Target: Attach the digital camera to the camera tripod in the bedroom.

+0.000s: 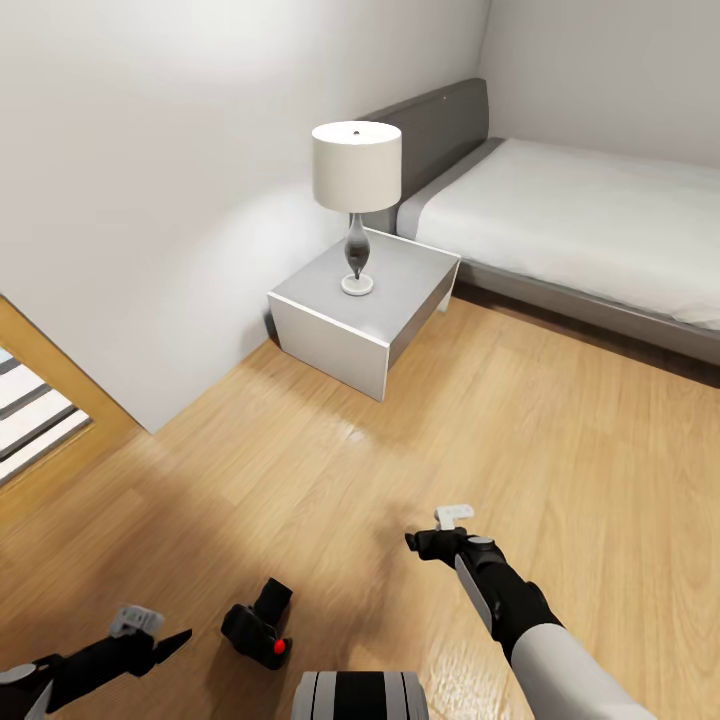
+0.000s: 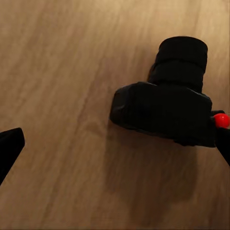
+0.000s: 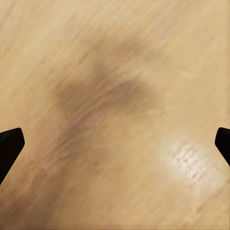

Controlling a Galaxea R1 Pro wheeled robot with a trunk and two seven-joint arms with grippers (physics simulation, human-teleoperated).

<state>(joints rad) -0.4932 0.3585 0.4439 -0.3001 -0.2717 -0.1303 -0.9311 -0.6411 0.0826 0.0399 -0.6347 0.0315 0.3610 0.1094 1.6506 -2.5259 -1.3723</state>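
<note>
The digital camera lies on the light wood floor just in front of my base, a small black body with its lens barrel pointing away from me and a red button on the near side. My left gripper is open and hovers just left of it. In the left wrist view the camera sits toward one fingertip, not between the jaws. My right gripper is open over bare floor, to the right of the camera. The camera tripod is out of view.
A white nightstand with a white-shaded lamp stands against the wall ahead. The grey bed runs along the back right. A wooden door frame is at the left. Wood floor lies between me and the furniture.
</note>
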